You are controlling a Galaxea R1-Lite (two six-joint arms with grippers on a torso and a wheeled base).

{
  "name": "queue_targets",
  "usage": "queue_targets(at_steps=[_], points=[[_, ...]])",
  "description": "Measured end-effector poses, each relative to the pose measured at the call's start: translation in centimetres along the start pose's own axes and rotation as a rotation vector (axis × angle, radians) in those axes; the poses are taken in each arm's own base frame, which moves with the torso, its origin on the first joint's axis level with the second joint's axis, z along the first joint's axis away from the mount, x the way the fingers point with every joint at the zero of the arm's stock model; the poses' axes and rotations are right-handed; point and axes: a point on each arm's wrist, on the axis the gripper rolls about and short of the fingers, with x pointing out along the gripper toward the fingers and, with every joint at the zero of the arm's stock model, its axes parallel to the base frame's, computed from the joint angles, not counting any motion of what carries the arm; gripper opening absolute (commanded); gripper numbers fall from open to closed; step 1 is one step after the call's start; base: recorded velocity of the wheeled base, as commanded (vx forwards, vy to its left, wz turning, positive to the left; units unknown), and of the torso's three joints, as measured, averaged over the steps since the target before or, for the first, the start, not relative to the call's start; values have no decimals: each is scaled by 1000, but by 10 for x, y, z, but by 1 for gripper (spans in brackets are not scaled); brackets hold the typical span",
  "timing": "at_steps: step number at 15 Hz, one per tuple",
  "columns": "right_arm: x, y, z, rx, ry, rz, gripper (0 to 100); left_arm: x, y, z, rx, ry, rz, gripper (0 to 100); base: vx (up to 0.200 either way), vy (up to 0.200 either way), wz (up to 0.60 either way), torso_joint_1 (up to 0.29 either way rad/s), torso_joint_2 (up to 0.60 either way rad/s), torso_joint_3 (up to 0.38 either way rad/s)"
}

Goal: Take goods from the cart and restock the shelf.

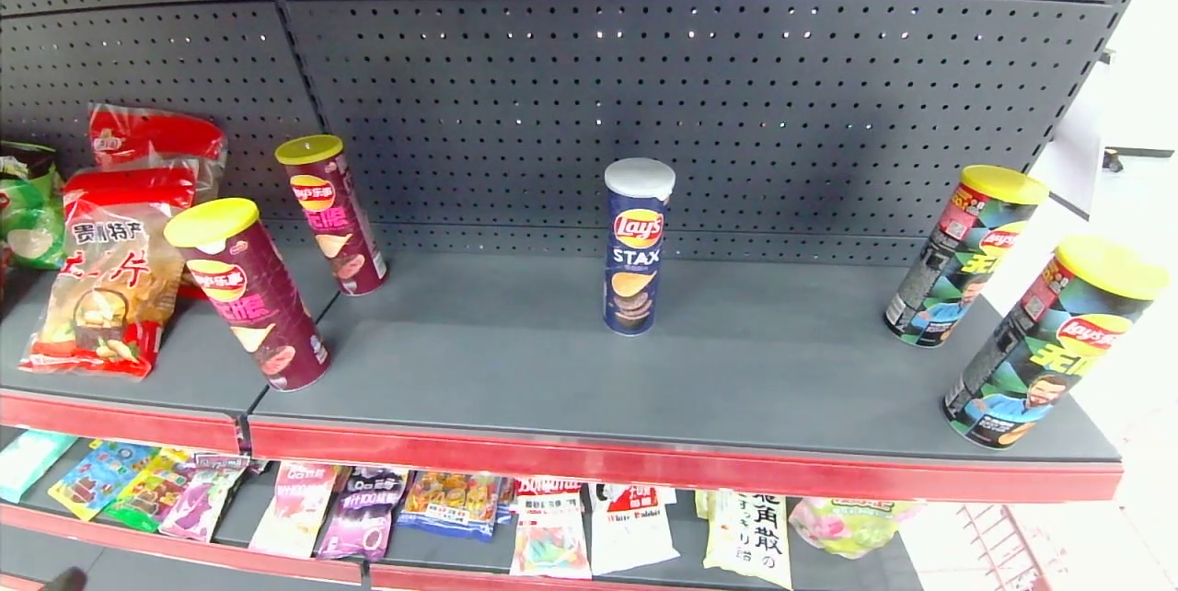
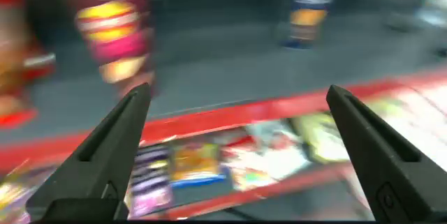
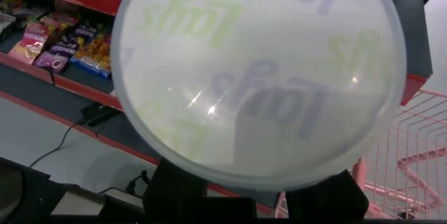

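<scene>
Partly restocked: five cans (image 1: pixel 635 246) standing on shelf (image 1: pixel 736 370), gaps remaining. Clamped in right fingers (image 3: pixel 178 189), another can (image 3: pixel 258 70) (cart (image 3: pixel 412 161) near); left fingers (image 2: pixel 105 154) spread wide, empty.

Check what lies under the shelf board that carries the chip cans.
A lower shelf with a row of small snack packets lying along its front edge. The shelf board covers that shelf's rear, so anything farther back cannot be seen.
</scene>
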Motion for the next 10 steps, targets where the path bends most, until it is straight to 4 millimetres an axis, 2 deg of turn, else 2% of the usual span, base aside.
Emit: queue_targets(at_steps=[2,4,7,10], points=[[0,0,0,0,0,-22,0,34,6,14,-6,96,-149,100,0,0,0,0,0,0],[0,-1,0,-1,-1,-30,0,78,13,20,5,157,-243,100,0,0,0,0,0,0],[0,-1,0,-1,-1,-30,0,152,25,18,24,177,-380,100,0,0,0,0,0,0],[0,-1,0,3,-1,-30,0,227,25,22,50,151,-502,100,0,0,0,0,0,0]])
